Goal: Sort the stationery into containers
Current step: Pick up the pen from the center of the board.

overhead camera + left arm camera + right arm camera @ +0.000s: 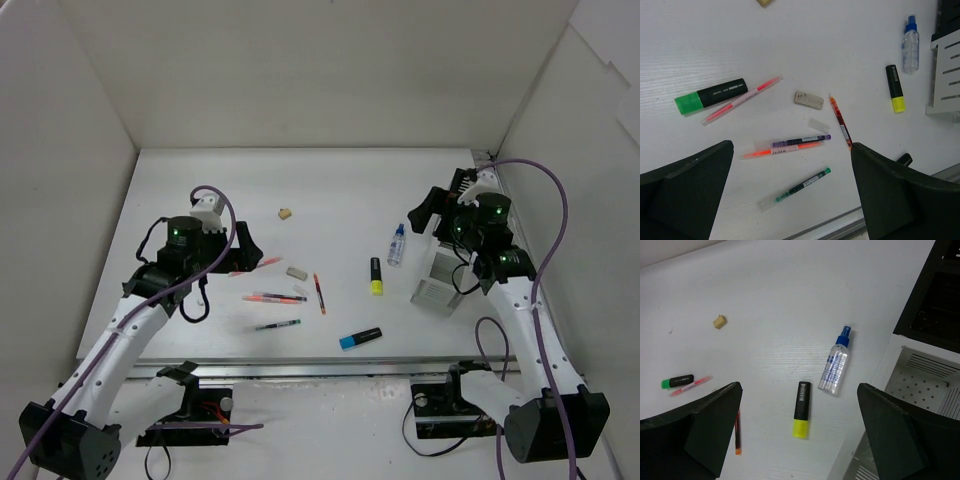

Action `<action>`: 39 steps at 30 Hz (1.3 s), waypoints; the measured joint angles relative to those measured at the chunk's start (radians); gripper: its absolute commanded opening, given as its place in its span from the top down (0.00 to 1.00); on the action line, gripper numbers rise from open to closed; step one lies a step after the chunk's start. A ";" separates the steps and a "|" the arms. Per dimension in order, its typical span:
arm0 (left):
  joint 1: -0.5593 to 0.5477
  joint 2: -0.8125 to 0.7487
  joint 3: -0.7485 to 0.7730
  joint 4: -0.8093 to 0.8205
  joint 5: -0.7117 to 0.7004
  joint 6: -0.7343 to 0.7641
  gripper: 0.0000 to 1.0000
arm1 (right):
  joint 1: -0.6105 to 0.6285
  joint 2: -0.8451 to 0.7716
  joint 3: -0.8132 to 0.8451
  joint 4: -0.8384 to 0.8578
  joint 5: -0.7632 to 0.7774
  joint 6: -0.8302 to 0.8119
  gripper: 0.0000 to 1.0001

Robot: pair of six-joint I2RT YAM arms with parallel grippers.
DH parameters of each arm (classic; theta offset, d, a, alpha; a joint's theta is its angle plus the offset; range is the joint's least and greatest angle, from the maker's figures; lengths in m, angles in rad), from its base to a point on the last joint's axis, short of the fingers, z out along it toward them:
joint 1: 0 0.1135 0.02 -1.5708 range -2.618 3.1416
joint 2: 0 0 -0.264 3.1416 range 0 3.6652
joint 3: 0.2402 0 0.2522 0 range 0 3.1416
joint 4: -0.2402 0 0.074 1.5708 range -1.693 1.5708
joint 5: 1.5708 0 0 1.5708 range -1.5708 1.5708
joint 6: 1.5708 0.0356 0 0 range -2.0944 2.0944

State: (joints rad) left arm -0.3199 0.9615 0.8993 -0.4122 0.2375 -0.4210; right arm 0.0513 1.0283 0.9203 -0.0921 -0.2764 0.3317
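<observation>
stationery (800, 140) lies scattered near the organizer (432, 290); left gripper (792, 165) and right gripper (800, 400) both gape apart.

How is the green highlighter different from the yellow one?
The green highlighter has a green cap; the yellow highlighter has a yellow one. In the left wrist view the green one lies almost sideways, the yellow one up-and-down. The green one lies right beside a pink pen; the yellow one lies alone. Both have black bodies.

Organizer (945, 75) cut off at the right edge of both wrist views
</observation>
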 measured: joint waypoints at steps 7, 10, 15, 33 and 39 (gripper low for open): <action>0.000 0.032 0.000 0.004 -0.018 0.013 0.01 | 0.078 0.043 0.029 -0.034 0.065 -0.045 0.02; 0.000 0.036 0.000 0.005 -0.031 0.028 0.01 | 0.193 0.107 0.093 -0.069 0.108 -0.064 0.02; 0.000 0.013 0.000 0.006 -0.052 0.051 0.00 | 0.430 0.322 0.248 -0.119 0.277 -0.068 0.02; 0.000 -0.042 -0.067 0.002 -0.047 0.066 0.01 | 0.830 0.819 0.265 -0.175 0.408 0.106 0.43; 0.000 -0.048 -0.071 0.005 -0.039 0.070 0.00 | 0.832 0.843 0.265 -0.135 0.407 0.120 0.50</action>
State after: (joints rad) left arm -0.3199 0.9134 0.8280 -0.4076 0.1989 -0.3511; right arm 0.8837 1.8713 1.1854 -0.2268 0.1303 0.4519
